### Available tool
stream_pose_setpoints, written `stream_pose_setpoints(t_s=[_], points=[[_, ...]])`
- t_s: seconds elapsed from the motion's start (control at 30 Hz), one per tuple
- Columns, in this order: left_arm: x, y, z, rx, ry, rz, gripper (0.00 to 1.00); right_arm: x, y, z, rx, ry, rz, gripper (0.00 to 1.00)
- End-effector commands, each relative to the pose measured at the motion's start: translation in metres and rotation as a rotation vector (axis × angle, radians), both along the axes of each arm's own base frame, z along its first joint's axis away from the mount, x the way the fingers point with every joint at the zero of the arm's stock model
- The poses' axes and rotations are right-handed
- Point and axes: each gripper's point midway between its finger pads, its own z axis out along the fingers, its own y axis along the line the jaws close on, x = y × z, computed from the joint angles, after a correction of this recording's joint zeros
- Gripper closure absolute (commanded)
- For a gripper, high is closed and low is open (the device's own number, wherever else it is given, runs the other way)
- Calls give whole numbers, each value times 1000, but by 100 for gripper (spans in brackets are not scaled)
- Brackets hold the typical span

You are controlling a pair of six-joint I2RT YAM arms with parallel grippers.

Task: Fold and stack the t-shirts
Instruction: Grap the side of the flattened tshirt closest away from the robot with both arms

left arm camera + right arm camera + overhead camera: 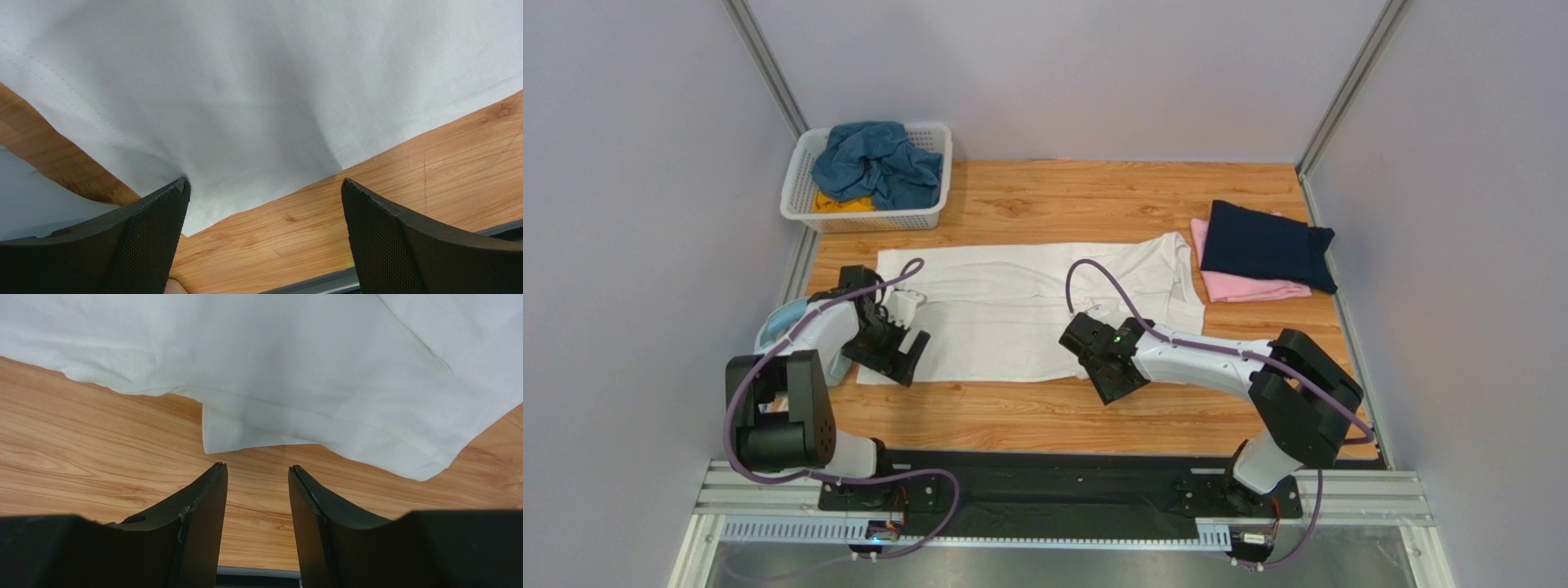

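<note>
Near the front edge of the wooden counter, the left hand gapes empty over a corner of the large white cloth t-shirt spread mid-counter. The right hand, half open and empty, sits just short of the hem and may grab only air.

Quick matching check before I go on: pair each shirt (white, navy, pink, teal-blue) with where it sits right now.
Shirts:
1. white t-shirt
2. navy t-shirt
3. pink t-shirt
4. teal-blue t-shirt

Places:
A. crumpled in the white basket
B. folded, underneath another shirt
C. spread out on the wooden table
D. folded, on top of another shirt

Pairs: 1-C, 2-D, 3-B, 4-A.
</note>
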Motion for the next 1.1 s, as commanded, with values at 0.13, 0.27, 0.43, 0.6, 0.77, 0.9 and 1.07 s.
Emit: stream_pose_setpoints(t_s=[0.13, 0.27, 0.43, 0.6, 0.77, 0.9, 1.07], points=[[-14, 11, -13, 48, 50, 3, 0, 4, 17, -7, 48, -13, -1, 55], [-8, 11, 0, 50, -9, -9, 0, 6, 18, -11, 35, -12, 4, 56], [-6, 5, 19, 16, -43, -13, 0, 10, 21, -12, 15, -9, 17, 57], [-8, 2, 29, 8, -66, -28, 0, 10, 33, -1, 48, -9, 39, 57], [-15, 4, 19, 11, -38, -36, 0, 9, 37, -3, 37, -1, 48, 57], [-16, 10, 6, 22, -33, -29, 0, 6, 40, -3, 39, 3, 57, 58], [-19, 14, -8, 9, 5, -9, 0, 6, 40, -6, 32, 2, 60, 58]])
